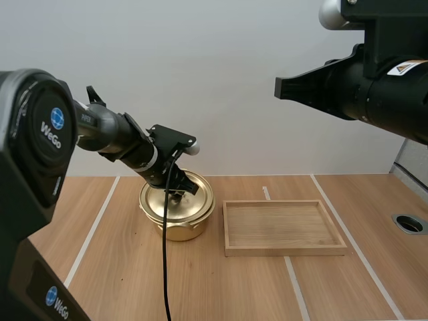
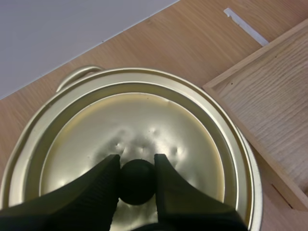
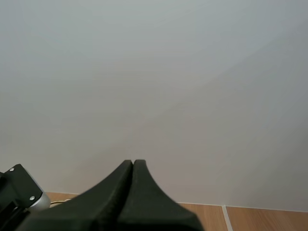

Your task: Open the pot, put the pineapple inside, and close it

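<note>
Beside wooden tray (image 1: 284,227), pot (image 1: 179,232), left gripper (image 2: 137,162) pinching knob (image 2: 137,185)

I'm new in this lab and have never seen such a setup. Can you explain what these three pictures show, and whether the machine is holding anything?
This is a robot with two arms, each ending in a black hand with two fingers. One picture is taken from above and behind the arms, looking down over a wooden table. The other two are taken from each arm's wrist, so the large dark fingers there are that arm's own.

On the table stands a golden pot with its lid on. Beside it lies a shallow wooden tray.

The left hand pinches the lid's black knob between its fingertips. The right hand is raised high above the table, with its fingers pressed together on nothing.
</note>
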{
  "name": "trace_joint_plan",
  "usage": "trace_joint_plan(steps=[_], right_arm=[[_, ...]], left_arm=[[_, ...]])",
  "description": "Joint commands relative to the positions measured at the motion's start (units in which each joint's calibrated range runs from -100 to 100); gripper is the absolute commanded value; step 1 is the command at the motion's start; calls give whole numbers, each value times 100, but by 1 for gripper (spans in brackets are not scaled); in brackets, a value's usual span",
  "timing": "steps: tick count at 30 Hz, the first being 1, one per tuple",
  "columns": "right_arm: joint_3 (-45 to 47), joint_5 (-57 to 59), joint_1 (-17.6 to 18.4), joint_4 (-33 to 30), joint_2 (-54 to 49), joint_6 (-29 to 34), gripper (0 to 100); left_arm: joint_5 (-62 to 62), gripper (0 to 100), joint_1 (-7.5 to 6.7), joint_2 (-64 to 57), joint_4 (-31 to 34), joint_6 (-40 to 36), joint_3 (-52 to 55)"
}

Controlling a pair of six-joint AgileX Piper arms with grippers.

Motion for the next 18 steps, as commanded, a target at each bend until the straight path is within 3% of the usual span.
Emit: trace_joint_plan(steps=[1, 7, 13, 18], right_arm=[[-12, -31, -18, -31, -52, 11, 0], [-12, -31, -18, -31, -52, 11, 0], [-12, -31, -18, -31, -52, 11, 0], [-12, -31, -18, -31, -52, 11, 0]], left_arm=[[-46, 0, -12, 119, -159, 81, 1], [4, 0, -12, 371, -283, 164, 1], [478, 0, -12, 490, -897, 515, 1], [478, 0, -12, 490, -887, 545, 1]])
